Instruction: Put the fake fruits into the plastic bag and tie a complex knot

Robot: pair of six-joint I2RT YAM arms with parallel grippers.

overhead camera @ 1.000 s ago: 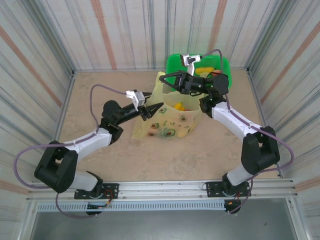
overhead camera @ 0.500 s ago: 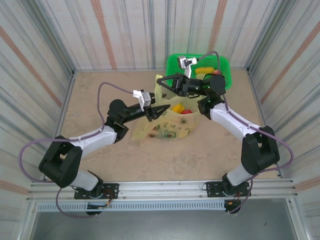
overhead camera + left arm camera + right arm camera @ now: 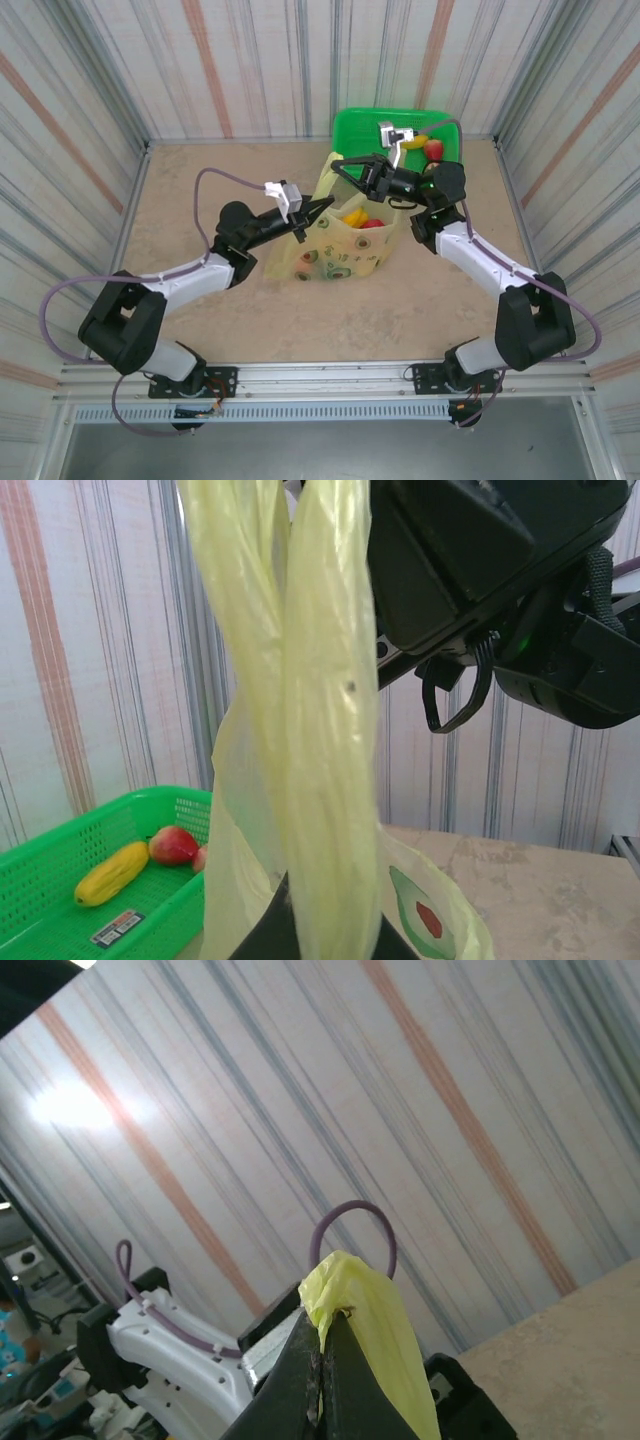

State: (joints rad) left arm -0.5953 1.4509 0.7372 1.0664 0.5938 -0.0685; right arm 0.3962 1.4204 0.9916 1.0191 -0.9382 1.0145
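At least five fruits, one plastic bag (image 3: 340, 258), one green basket (image 3: 350, 128), two arms.
At frame centre, the bag's mouth shows one yellow fruit (image 3: 352, 216) and one red fruit (image 3: 371, 223). The basket, upper right, holds one banana (image 3: 414, 141), one red apple (image 3: 433, 150) and another reddish fruit. One left arm (image 3: 190, 275), one right arm (image 3: 470, 250).

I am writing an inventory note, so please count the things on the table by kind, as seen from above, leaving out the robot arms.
Bag: 1
Basket: 1
Fruits in the basket: 3, a banana and two reddish fruits
Fruits visible inside the bag: 2, a yellow piece and a red piece; more may be hidden
Total: at least 7
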